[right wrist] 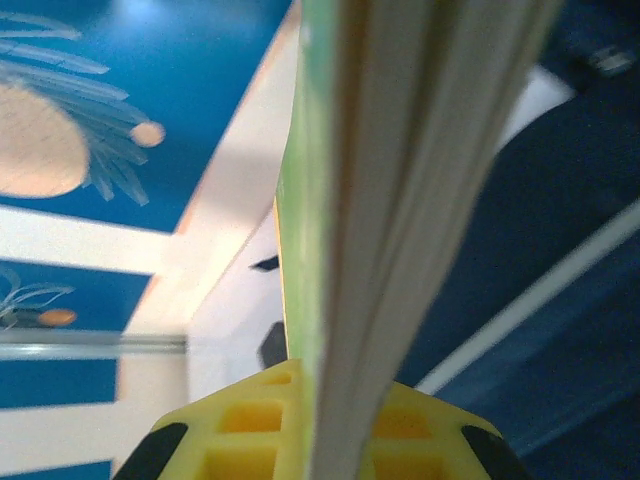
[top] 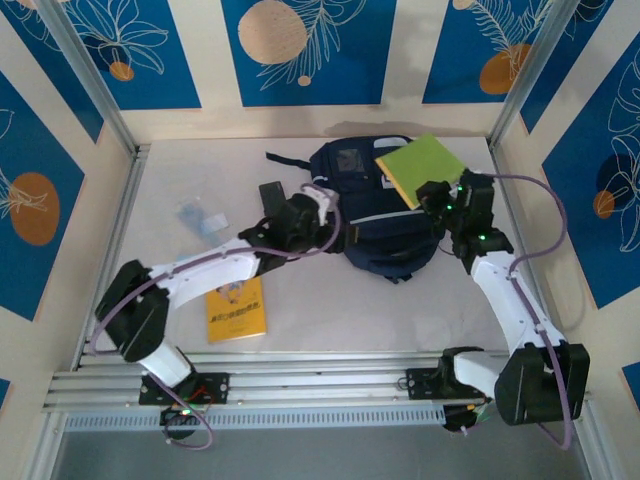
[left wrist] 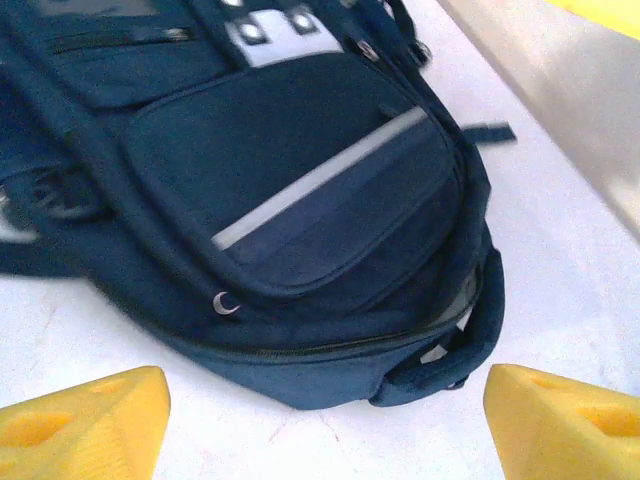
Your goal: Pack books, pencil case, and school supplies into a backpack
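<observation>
From high behind me, one camera looks down over the bench (top: 330, 310). My two wrist cameras sit close, both facing the backpack (top: 372, 235).

Pale grey tabletop (top: 330, 310) across the middle of the frame, evenly lit. Cream walls (top: 205, 50) behind and at both sides, with blue panels (top: 350, 60) of white leaves and tan discs. Slanting metal posts (top: 85, 70) in the upper corners; ribbed aluminium rails (top: 300, 385) along the bottom.

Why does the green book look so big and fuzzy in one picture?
Right wrist view: the green book sits edge-on, very close to the camera, so it blurs, and the backpack behind is soft too. Top view: the same book looks small and sharper.
</observation>
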{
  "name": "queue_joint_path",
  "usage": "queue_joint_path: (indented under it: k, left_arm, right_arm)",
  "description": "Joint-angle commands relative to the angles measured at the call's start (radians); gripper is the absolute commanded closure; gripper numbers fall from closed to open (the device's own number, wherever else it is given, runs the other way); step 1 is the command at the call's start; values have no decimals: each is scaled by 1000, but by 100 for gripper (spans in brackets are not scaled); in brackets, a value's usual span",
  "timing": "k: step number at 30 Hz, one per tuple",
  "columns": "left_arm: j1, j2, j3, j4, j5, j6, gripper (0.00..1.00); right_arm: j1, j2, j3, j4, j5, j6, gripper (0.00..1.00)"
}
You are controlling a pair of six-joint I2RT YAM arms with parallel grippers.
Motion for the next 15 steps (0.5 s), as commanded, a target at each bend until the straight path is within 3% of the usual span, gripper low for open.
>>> queue_joint_path:
  k: [1, 7, 15]
  left_arm:
    - [-16, 132, 179, -206, 82, 286, 18]
    - [-38, 412, 550, -465, 124, 494, 16]
    - [-44, 622, 802, -584, 108, 590, 15]
  right_arm:
    - [-112, -36, 50, -143, -99, -133, 100]
    - [-292, -58, 91, -280, -173, -199, 100]
    - [-419, -150, 10, -246, -255, -146, 100]
